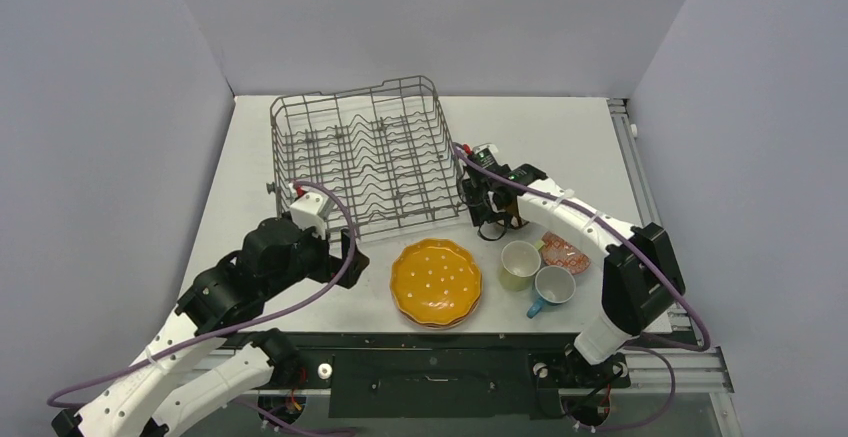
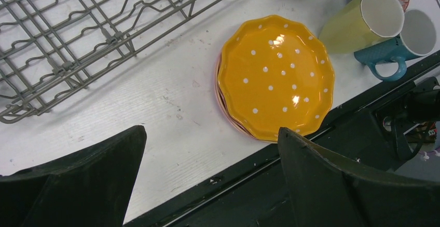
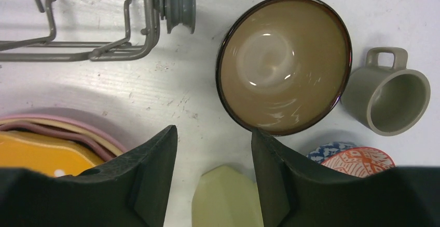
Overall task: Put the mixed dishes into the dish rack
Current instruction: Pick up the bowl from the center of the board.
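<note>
The loading is only just starting: the dish rack (image 1: 365,162) is standing empty on the far half of the desk (image 1: 245,172), and every dish is sitting on the desk across its middle and right.

The right pincer (image 3: 212,131) is hovering with its jaws partly apart over bare desk, gripping nothing. The dark brown bowl (image 3: 283,63) is lying just beyond its right finger, with the grey mug (image 3: 389,94) beside the bowl. The pale-yellow mug (image 3: 225,198) and the blue-white patterned bowl (image 3: 353,159) are sitting under the wrist.

The left pincer (image 2: 210,133) is hanging wide open and empty, short of the orange dotted plate (image 2: 275,76), which is topping a stack of plates.

Judging by this, the right arm is lining up for the brown bowl. Next it is likely needing a small shift so one finger drops inside the rim and the other outside, then a firm close, a lift, and a carry over the rack's wall to a slot between the tines.
</note>
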Controlling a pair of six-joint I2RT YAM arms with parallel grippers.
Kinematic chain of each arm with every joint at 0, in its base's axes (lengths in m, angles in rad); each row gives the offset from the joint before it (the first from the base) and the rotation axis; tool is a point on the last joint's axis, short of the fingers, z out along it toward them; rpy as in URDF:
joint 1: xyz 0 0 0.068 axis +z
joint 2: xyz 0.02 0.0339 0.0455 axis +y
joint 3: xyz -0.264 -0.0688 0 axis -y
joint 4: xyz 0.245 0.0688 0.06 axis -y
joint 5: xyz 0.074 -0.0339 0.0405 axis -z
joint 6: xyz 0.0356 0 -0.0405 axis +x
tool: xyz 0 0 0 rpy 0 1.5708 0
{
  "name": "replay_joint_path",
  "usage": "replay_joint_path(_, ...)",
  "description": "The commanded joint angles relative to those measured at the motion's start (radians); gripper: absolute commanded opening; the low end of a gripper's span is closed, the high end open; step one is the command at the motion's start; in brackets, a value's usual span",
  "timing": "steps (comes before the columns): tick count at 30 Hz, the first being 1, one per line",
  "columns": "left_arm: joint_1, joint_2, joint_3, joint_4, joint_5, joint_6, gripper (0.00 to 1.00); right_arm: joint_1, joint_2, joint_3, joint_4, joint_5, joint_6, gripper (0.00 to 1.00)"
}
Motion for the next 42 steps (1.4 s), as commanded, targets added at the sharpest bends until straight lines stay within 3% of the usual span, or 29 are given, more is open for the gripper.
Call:
replay_joint_path(1, 0.005, -0.033, -0.053, 0.11, 0.033, -0.024, 0.96, -0.022, 0.034, 0.033, 0.063, 0.005, -0.011, 0.5)
replay_joint_path(21, 0.005, -0.062, -0.087, 0.129, 0.03, -0.033, 0.96, -0.05, 0.168, 0.065, 0.125, 0.026, 0.004, 0.32)
replay_joint_path(29, 0.006, -0.058, -0.087, 0.13, 0.026, -0.033, 0.96, -0.054, 0.197, 0.067, 0.13, 0.057, 0.005, 0.19)
replay_joint_path(42, 0.005, -0.047, -0.087, 0.127, 0.015, -0.032, 0.96, -0.054, 0.234, 0.064, 0.137, 0.115, 0.005, 0.06)
